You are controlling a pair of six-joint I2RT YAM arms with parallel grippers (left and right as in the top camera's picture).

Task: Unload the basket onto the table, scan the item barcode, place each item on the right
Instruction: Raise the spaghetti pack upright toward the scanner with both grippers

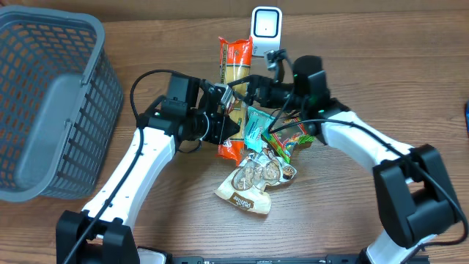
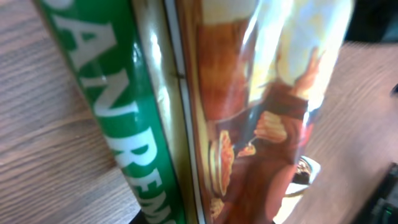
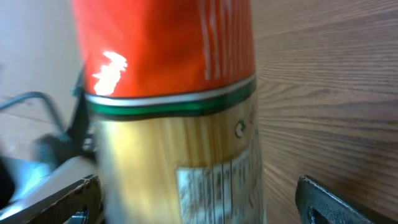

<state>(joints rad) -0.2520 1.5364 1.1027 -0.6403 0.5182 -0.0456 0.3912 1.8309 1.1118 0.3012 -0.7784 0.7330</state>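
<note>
Left gripper [image 1: 229, 126] is clamped tight on the pasta packet [image 1: 236, 70], well short of the scanner [image 1: 265, 23], at the packet's near half. Right gripper [image 1: 248, 89] stands wide open, a finger either side of the packet, closer to the scanner, touching nothing.

The danger here: one narrow pinch on a long, slick packet. It could swivel or sag in that grip, and the barcode [image 3: 208, 186] would swing off the scanner's window. And those spread right fingers straddle it, so a sideways pull could clip the packet and twist it loose, down onto the snack packets [image 1: 256, 180] farther from the scanner.

The long axis runs straight from beside the scanner back towards the robot, orange end up by the scanner. The barcode faces the right wrist camera; whether it faces the scanner, can't tell.
</note>
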